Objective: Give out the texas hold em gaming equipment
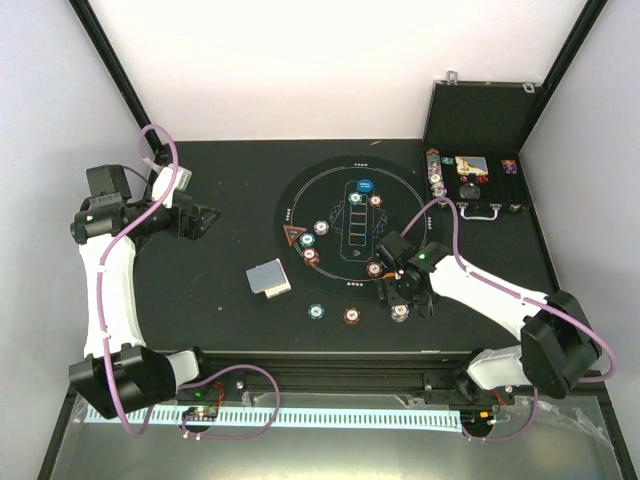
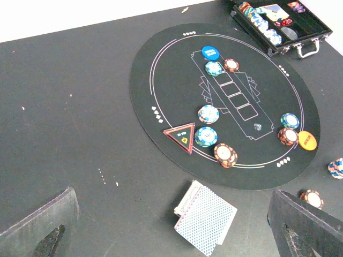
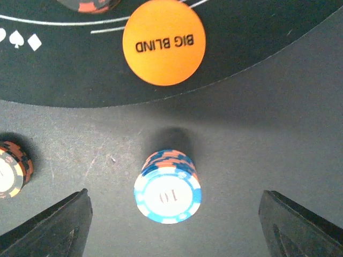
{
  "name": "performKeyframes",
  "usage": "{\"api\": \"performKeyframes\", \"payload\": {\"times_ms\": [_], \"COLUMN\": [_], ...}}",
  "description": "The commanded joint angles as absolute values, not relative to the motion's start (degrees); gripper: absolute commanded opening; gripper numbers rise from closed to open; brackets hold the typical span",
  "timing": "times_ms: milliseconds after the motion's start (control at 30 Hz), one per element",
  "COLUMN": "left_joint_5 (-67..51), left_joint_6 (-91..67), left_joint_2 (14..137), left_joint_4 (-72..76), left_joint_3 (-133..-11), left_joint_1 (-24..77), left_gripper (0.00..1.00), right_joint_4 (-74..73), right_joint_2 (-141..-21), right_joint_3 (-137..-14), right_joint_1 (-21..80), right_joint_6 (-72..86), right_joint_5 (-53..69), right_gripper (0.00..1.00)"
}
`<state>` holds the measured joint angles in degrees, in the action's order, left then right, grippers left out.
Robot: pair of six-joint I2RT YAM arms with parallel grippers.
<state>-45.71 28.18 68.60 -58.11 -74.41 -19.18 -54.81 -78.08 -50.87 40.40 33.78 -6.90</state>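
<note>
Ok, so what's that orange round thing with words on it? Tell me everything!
The orange round button is a flat, smooth, plastic-looking disc printed BIG BLIND in dark letters. It lies flat near the edge of the round black mat, covering part of a white printed line. Nothing but the mat touches it; a blue-and-white chip stack stands apart, off the mat.

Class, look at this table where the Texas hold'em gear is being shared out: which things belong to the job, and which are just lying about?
Belongs to the job:
deck of cards, poker chip stacks, orange Big Blind button, blue button, red triangle, round black mat, open black case.

Just lying about:
table.
</note>
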Motion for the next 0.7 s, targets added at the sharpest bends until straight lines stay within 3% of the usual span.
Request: {"api": "performKeyframes", "payload": {"times_ms": [0, 133, 400, 667], "left_joint_5": [-47.89, -47.58, -46.86, -46.65], "left_joint_6": [27.42, 27.42, 27.69, 27.74], "left_joint_2": [68.34, 68.17, 68.03, 67.96], "left_joint_4": [-56.6, -56.75, -56.87, -56.82], "left_joint_3": [-74.54, -74.54, -74.57, -74.79], "left_joint_1": [-19.68, -19.68, -19.69, -19.69], "left_gripper": [0.99, 0.99, 0.99, 0.99], "right_joint_4": [-50.62, -49.74, -48.96, -49.17], "right_joint_2": [-77.39, -79.34, -81.71, -83.24], "right_joint_3": [-48.57, -47.99, -46.67, -46.41], "right_joint_1": [41.25, 41.72, 42.08, 42.84], "right_joint_6": [35.53, 35.22, 35.34, 35.66], "right_joint_5": [-3.52, -4.01, -5.85, -6.98], "right_gripper": [0.88, 0.86, 0.69, 0.64]}}
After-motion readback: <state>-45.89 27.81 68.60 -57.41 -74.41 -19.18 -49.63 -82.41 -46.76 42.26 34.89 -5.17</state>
